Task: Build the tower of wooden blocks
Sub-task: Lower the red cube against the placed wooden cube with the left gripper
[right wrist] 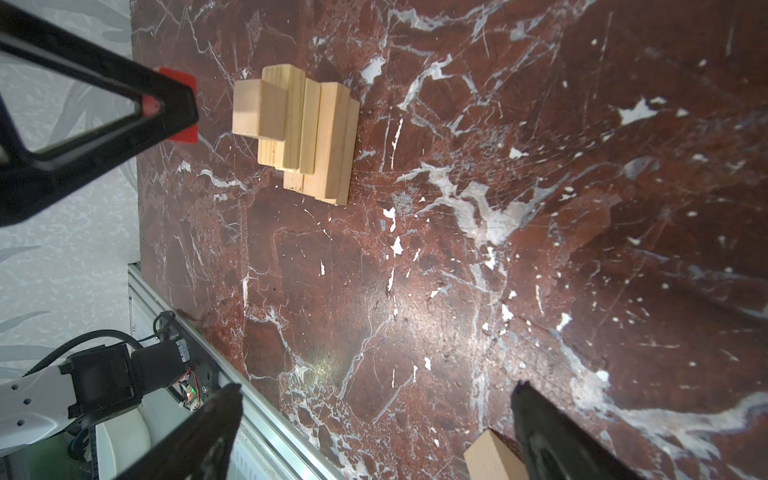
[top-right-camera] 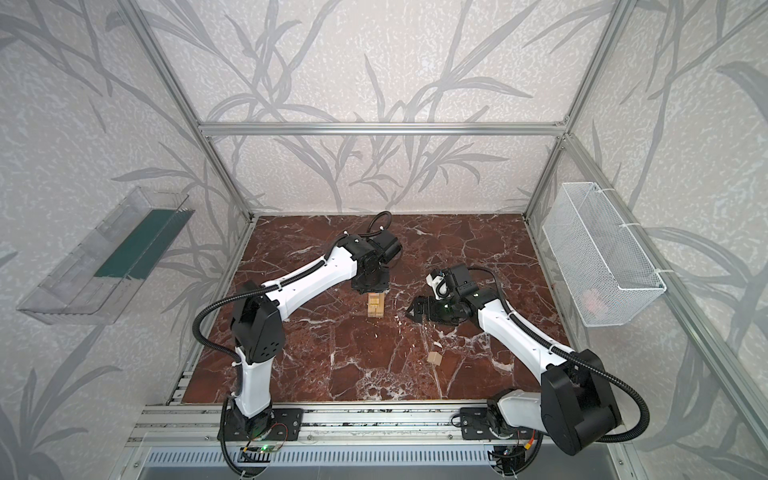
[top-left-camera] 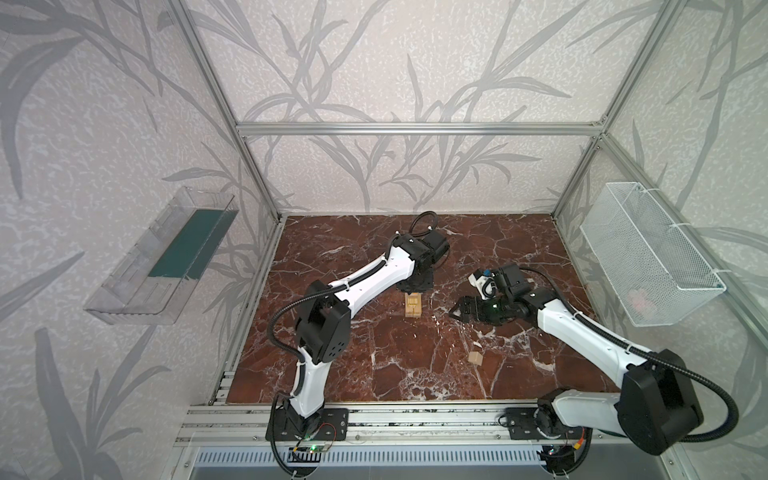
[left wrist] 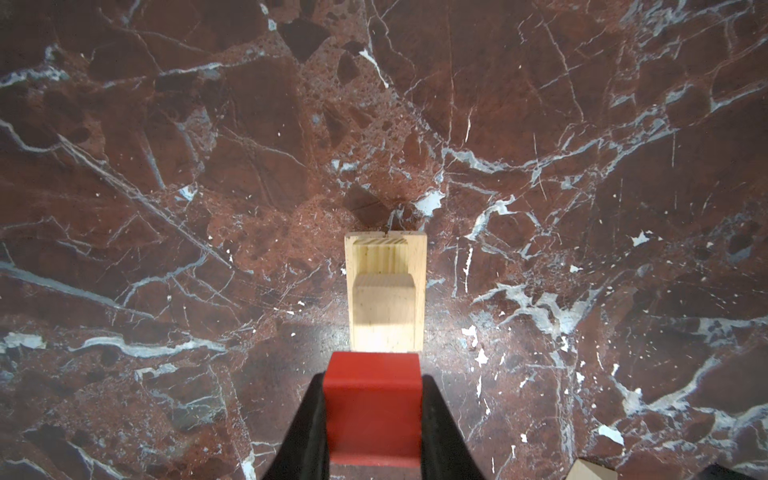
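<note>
Marble tabletop (top-left-camera: 374,353) under me, red-brown with white veins, and the tower (top-left-camera: 413,306) stands near its middle. My left gripper (left wrist: 372,386) is pinched narrow on the red cube (left wrist: 372,411), a finger flat on each side face. The tower sits dead ahead of those fingers, and its top bars (left wrist: 386,253) run lengthwise away from me, with a pale cube (left wrist: 384,299) already crowning them. Seen from my right wrist, the red cube hangs higher than that crown and clear of it, not touching. So the move, I reckon, is a short slide forward along that long axis, then down. The left arm is the nearer one. My right gripper (right wrist: 376,388) is spread wide and empty off to the tower's side, with a loose pale cube (right wrist: 492,457) by one finger.
</note>
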{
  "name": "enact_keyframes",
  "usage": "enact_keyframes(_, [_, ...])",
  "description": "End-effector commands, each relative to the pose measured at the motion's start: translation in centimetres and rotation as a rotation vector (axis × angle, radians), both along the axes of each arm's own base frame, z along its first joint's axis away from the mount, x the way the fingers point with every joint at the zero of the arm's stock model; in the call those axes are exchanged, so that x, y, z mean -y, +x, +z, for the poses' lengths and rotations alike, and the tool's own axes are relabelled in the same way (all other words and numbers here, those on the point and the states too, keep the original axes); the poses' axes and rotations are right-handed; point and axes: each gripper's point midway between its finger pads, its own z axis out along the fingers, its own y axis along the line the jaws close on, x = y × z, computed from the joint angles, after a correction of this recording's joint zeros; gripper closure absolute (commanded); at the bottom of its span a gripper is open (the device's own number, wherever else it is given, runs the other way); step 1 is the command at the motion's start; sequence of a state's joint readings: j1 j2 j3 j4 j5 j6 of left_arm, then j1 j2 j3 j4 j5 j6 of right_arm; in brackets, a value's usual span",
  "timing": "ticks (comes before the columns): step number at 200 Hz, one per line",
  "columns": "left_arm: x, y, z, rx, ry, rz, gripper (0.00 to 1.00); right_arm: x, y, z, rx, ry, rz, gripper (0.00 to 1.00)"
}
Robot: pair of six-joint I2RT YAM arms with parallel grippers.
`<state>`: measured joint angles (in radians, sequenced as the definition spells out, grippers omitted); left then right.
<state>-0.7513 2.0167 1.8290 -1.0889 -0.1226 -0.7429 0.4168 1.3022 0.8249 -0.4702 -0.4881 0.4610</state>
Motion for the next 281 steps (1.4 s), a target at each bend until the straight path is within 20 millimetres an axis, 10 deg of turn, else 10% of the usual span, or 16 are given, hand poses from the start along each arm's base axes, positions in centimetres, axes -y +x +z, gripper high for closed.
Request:
enact_keyframes(1, [-1.0, 0.4, 0.2, 0.002, 0.073, -0.013, 0.89, -0.3, 0.6, 0.6, 0.013, 0.022, 0.001, 0.01])
enact_keyframes(281, [-0.5, 1.1, -2.8, -0.036, 0.102, 0.008, 0.81, 0.0, 0.6, 0.3, 0.005, 0.029, -0.012, 0.01])
